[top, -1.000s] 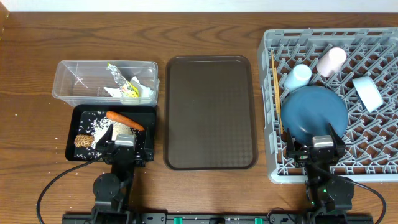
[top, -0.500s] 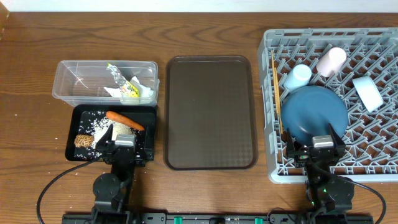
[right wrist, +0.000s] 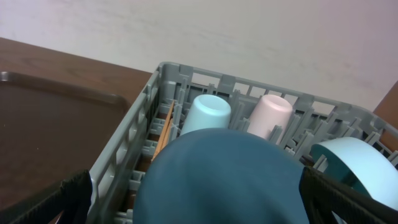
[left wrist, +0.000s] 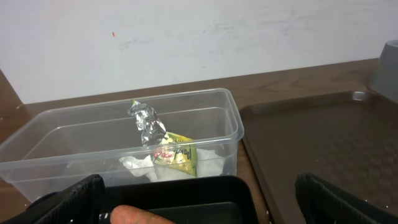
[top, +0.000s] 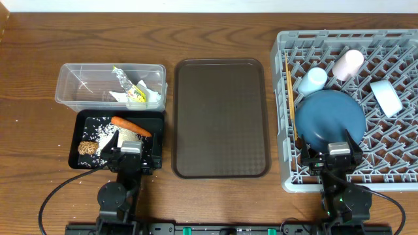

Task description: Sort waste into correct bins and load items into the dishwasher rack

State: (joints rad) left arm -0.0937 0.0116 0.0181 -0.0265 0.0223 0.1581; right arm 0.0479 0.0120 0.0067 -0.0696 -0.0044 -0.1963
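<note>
Left tool point(top: 130, 154) wide open, empty, over black tray point(top: 155, 121); right tool point(top: 338, 154) likewise, at edge of blue plate point(top: 330, 114).

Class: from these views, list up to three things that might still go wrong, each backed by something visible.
1. The chopsticks lie flat along the left edge of the dishwasher rack; being thin, they may slip through the lattice.
2. The dark blue plate seems to lean across the pegs, not slotted, so it may slide when the rack moves.
3. The left arm's jaws sit over the black tray's near edge; a careless move may scatter the rice grains.
</note>
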